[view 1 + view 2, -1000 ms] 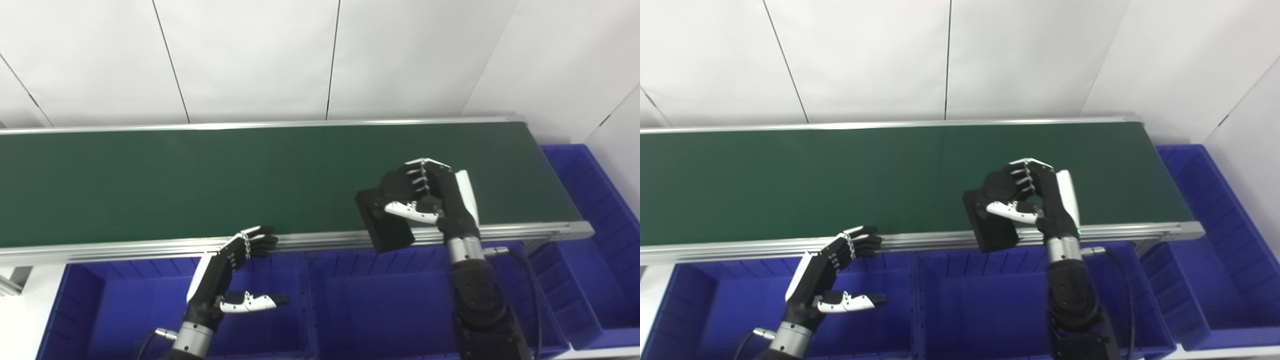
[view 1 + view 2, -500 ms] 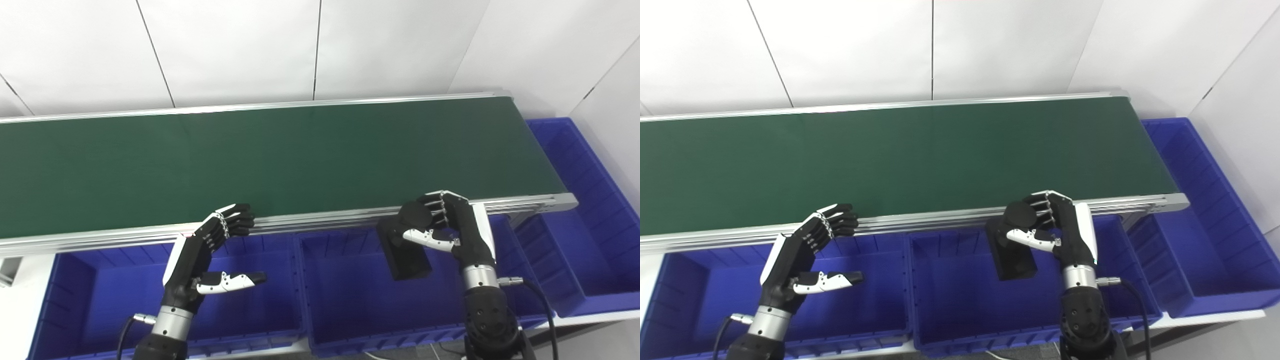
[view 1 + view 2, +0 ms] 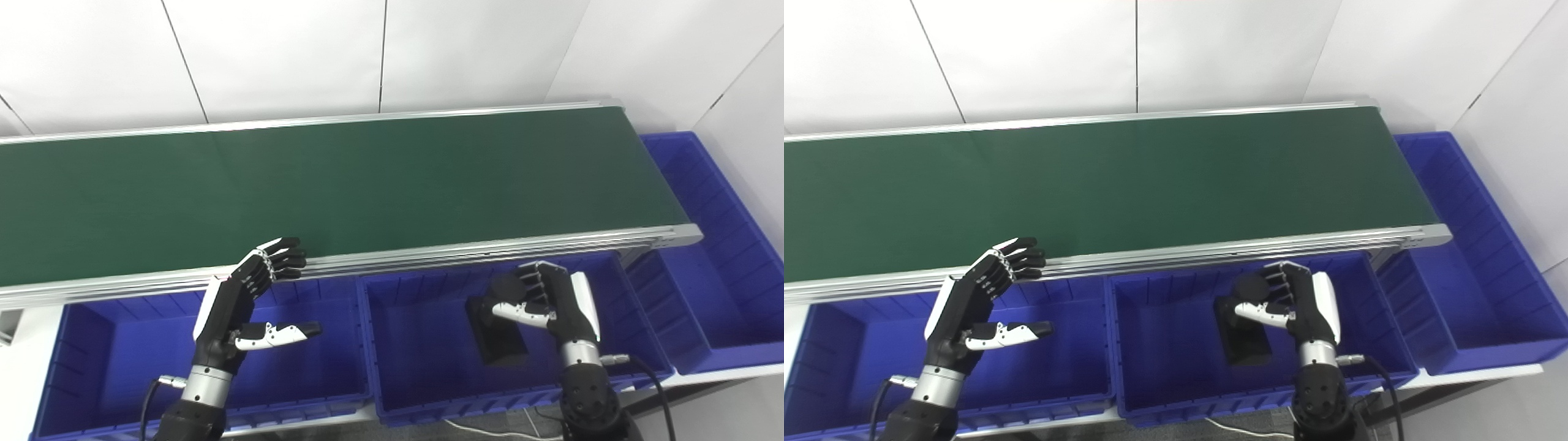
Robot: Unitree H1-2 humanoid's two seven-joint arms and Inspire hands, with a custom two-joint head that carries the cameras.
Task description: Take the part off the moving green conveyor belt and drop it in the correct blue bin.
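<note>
- The green conveyor belt runs across the scene from 9 o'clock to 3 o'clock, framed by silver rails, with white wall panels behind it at 12 o'clock.
- A row of blue bins sits below the near rail: the left bin at 7 o'clock, the middle bin at 6 o'clock, and the right bin at 4 o'clock, past the belt's end.
- The part is a flat black block, and it is inside the middle bin, near that bin's middle.
- The right robot hand is over the middle bin with its fingers and thumb curled at the block's upper end.
- The pictures do not settle whether that robot hand grips the block or only sits close against it, so I cannot tell its state; nor whether the block rests on the bin floor.
- The left robot hand is above the left bin, at about 7 o'clock.
- Its fingers are held together and empty, with the fingertips up against the belt's near rail and the thumb pointing toward 3 o'clock.
- A cable loops off the right wrist near the middle bin's front right corner.
</note>
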